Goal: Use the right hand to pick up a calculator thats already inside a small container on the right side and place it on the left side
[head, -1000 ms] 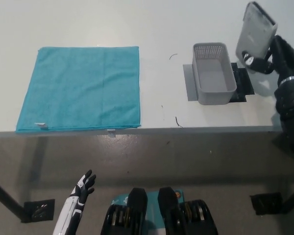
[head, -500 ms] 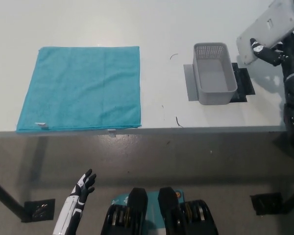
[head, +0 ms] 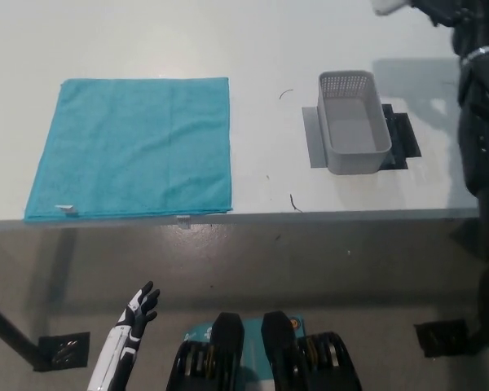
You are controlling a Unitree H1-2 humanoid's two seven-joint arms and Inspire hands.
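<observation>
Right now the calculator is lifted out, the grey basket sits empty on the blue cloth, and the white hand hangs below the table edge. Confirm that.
One thing is wrong. The head view shows the basket on a dark mat, well right of the cloth. The rest stands: it is empty, and the white left hand hangs low.

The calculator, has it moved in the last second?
Yes. The calculator has risen toward the picture's top edge, away from the grey basket, carried by the right hand; only its corner shows.

Bare table [head: 269, 49] lies between basket [head: 354, 122] and cloth [head: 134, 147] (which lies flat).
</observation>
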